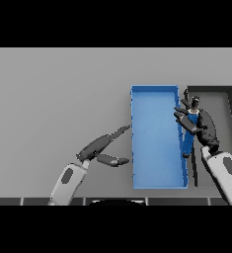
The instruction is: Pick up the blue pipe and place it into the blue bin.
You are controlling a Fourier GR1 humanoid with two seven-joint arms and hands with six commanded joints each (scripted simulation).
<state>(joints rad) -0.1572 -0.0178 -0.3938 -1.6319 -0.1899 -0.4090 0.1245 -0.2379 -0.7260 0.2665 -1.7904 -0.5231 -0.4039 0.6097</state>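
Carry step by the look of it: right hand curled round blue pipe, hovering over the right wall of blue bin. Next up, probably shifting left over the bin floor, then letting go. Left hand relaxed just left of the bin.

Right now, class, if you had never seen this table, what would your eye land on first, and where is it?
The bright blue rectangular bin stands out first, right of the table's centre. Next is the right hand, curled round a blue pipe above the bin's right wall, with a dark grey tray beside it. The left hand lies open just left of the bin.
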